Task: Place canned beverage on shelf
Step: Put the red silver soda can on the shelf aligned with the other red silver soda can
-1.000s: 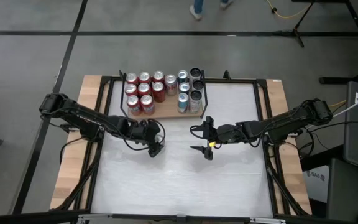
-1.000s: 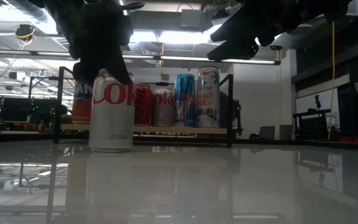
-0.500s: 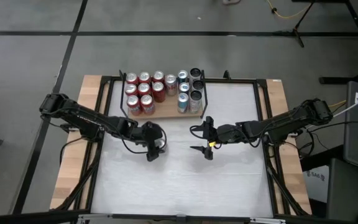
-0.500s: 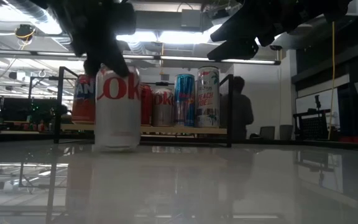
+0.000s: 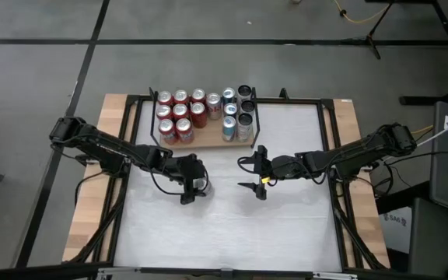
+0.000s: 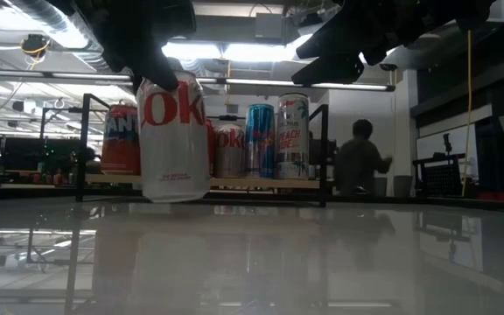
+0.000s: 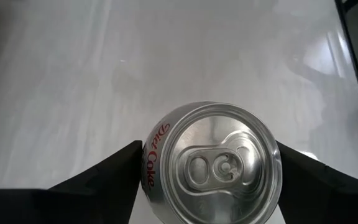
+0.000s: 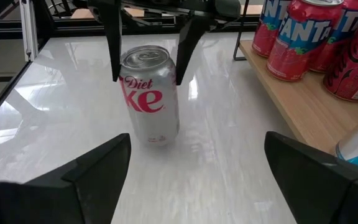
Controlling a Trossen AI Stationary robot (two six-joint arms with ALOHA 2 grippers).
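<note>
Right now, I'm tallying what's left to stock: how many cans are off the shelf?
1. The Diet Coke can is gripped by the left end effector over the white table, in front of the shelf. The overhead view shows no others.

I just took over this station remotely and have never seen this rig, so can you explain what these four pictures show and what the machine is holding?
Two dark robot arms work at a whitish tabletop. One picture looks straight down, one looks level across the table, and two come from cameras on the arms' wrists.

The left tool is closed on a silver Diet Coke can, its fingers on either side of the can's top. In the level view the can looks slightly tilted and raised off the table.

The right tool hangs open and empty over the middle of the table.

At the far edge sits the light-brown wooden shelf with black rails, already holding red cans and taller blue and pale cans.

A person shows in the room behind.
</note>
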